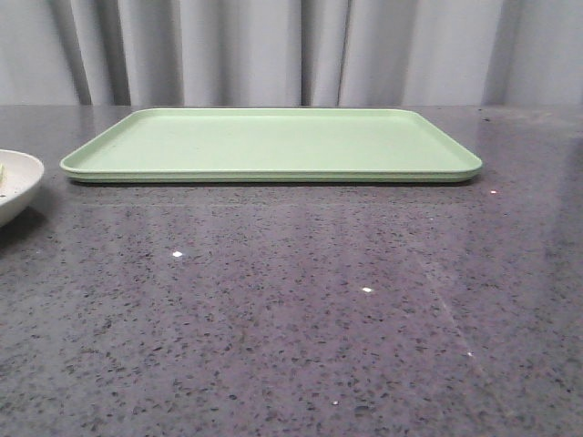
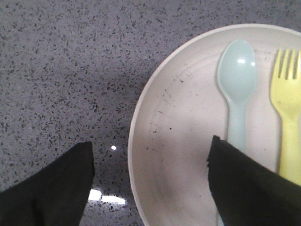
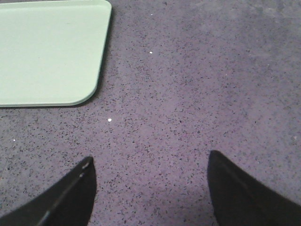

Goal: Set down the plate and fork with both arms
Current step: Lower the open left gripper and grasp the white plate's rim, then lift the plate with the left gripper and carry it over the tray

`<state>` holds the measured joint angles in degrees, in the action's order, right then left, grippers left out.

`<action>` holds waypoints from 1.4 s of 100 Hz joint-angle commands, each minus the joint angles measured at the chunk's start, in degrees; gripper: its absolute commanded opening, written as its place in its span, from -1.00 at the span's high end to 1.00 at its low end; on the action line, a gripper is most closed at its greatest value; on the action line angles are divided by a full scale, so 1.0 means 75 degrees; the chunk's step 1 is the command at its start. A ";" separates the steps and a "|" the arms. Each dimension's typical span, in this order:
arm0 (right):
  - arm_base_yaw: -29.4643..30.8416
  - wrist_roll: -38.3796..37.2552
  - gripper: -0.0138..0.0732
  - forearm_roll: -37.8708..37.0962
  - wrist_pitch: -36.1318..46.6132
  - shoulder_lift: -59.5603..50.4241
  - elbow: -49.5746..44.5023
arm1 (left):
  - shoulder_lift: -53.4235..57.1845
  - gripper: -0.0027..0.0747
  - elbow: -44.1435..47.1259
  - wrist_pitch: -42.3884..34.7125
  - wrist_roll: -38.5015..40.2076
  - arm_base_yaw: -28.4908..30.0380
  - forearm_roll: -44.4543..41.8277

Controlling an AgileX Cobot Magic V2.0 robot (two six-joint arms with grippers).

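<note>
The cream-white speckled plate (image 2: 183, 136) lies on the grey table; in the front view only its edge (image 1: 16, 187) shows at the far left. Inside it lie the yellow fork (image 2: 288, 108) and a pale blue spoon (image 2: 237, 89) side by side. My left gripper (image 2: 150, 150) is open above the plate's rim, with one finger over the table and the other over the plate's inside, holding nothing. My right gripper (image 3: 149, 162) is open over bare table beside a corner of the green tray (image 3: 47, 52). Neither arm shows in the front view.
The flat pale green tray (image 1: 273, 146) lies across the back middle of the speckled grey table (image 1: 301, 300). A grey curtain hangs behind the table.
</note>
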<state>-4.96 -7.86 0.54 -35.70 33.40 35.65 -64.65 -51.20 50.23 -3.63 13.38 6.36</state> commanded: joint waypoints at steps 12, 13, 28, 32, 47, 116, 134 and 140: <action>0.0043 0.0047 -0.49 -0.0016 0.0518 0.0085 0.0271 | -0.0501 -0.34 -0.0336 -0.0300 0.0064 0.0014 -0.0065; 0.0043 0.0047 -0.49 -0.0016 0.0525 0.0085 0.0271 | -0.0545 -0.34 -0.0336 -0.0300 0.0064 0.0014 -0.0065; 0.0043 0.0047 -0.49 -0.0016 0.0853 0.0085 0.0271 | -0.0997 -0.34 -0.0336 -0.0300 0.0051 0.0014 -0.0167; 0.0043 0.0047 -0.49 -0.0016 0.0860 0.0085 0.0271 | -0.1110 -0.34 -0.0336 -0.0300 0.0051 0.0014 -0.0179; 0.0043 0.0047 -0.49 -0.0016 0.0941 0.0085 0.0271 | -0.1307 -0.34 -0.0336 -0.0267 0.0051 0.0014 -0.0179; 0.0043 0.0047 -0.49 -0.0016 0.0729 0.0085 0.0271 | -0.1307 0.98 -0.0336 0.0456 -0.0096 0.0014 -0.0125; 0.0043 0.0047 -0.49 -0.0009 0.0730 0.0085 0.0271 | -0.1208 0.98 -0.0539 0.0631 -0.0169 0.0014 0.0257; 0.0043 0.0047 -0.49 -0.0009 0.0730 0.0085 0.0271 | -0.1155 0.98 -0.0686 0.0748 -0.0384 0.0014 0.0510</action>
<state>-4.96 -7.86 0.58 -33.97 33.40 35.65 -75.44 -53.62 55.07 -4.58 13.48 7.65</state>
